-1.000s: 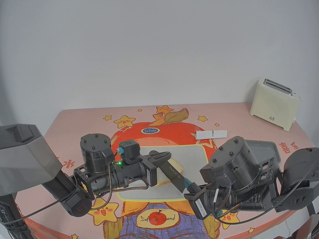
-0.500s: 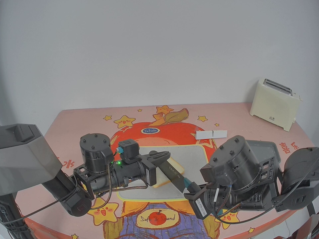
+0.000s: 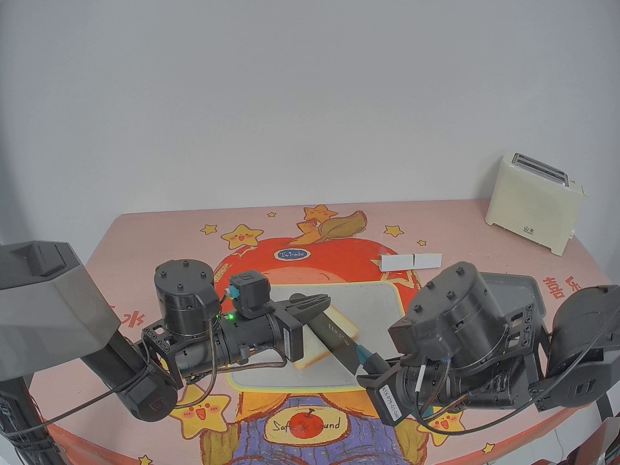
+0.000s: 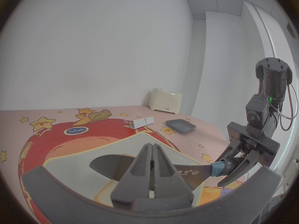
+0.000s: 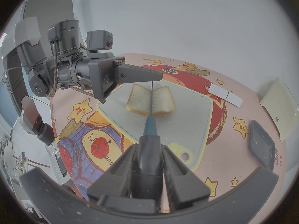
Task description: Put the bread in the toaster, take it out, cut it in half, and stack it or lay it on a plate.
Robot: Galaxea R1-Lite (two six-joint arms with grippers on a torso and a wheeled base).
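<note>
**Knife in the bread, left hand close to the blade**

Your right hand pinches the handle of the knife. The blade stands on edge across the middle of the bread slice, which lies on the cutting board at the near middle of the counter.

Your left hand, fingers pressed together on nothing, sits across the top of the blade near its tip. You cannot tell whether it touches the bread.

Watch for three things:
- If either arm drifts sideways, the blade may scrape that hand.
- If the slice is not pinned, it may slide or tear instead of parting.
- A skewed stroke would give uneven halves.

The grey plate lies empty to the right, nearer than the toaster.

There is print on the blade, the toaster's side, a wrist label and the counter's cartoon cover. None of it is read off here.
</note>
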